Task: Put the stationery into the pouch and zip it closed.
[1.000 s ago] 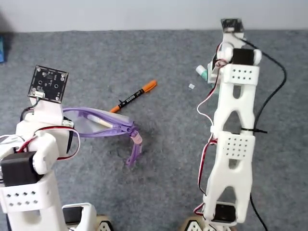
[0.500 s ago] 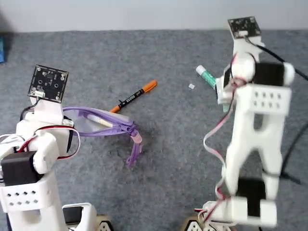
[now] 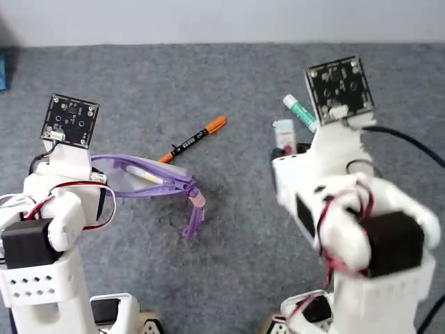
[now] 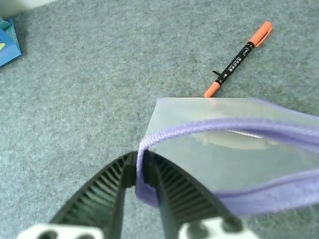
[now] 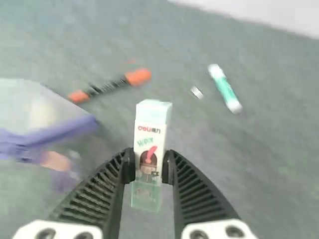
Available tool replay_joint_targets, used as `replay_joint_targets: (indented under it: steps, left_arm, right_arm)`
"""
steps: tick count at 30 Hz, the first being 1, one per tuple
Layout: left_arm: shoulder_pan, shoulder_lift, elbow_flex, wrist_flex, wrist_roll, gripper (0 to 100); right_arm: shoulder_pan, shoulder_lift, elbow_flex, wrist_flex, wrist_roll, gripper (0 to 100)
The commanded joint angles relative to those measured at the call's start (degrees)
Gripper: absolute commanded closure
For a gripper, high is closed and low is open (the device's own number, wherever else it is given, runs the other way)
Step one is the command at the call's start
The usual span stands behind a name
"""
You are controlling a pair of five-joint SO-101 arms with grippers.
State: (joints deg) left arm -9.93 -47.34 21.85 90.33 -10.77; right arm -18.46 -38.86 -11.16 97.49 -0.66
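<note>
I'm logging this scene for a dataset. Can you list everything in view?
translucent pouch with purple zip: one, clear and purple, corner pinched by left gripper
white pen: one, white, inside pouch
black marker with orange caps: one, on mat beyond pouch
green-and-white glue stick: one, lying on mat
tiny white scrap: one, beside glue stick
small pale green box: one, in right gripper
blue object: one, mat's edge
grey felt mat: one, covering table
left gripper: black fingers, clamped
right gripper: black fingers, clamped
</note>
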Motion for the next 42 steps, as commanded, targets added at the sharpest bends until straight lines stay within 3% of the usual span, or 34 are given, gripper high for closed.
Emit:
replay_joint_targets:
  steps: [1, 8, 14, 23, 28, 42]
  left_arm:
    - [0.44, 0.62, 1.71, -0.53, 0.53, 99]
    - [0.26, 0.53, 1.54, -0.35, 0.53, 99]
    - [0.18, 0.53, 1.45, -0.26, 0.53, 99]
    - [0.35, 0.53, 1.45, -0.35, 0.53, 99]
    - [0.18, 0.53, 1.45, -0.35, 0.53, 99]
    - [0.18, 0.62, 1.71, -0.44, 0.53, 99]
  right_arm:
    - [-5.76, -2.51, 0.09, -4.79, -5.89, 99.1]
    - [-14.37, -4.09, 2.90, -18.95, -7.30, 99.1]
    - [-20.88, -13.76, 15.30, -30.81, -3.87, 99.1]
    - [-30.46, -29.85, 51.34, -68.35, 2.64, 99.1]
    - [-33.45, -31.52, 63.82, -83.12, 4.40, 99.1]
    - [-37.85, -31.34, 80.44, -98.07, 4.31, 99.1]
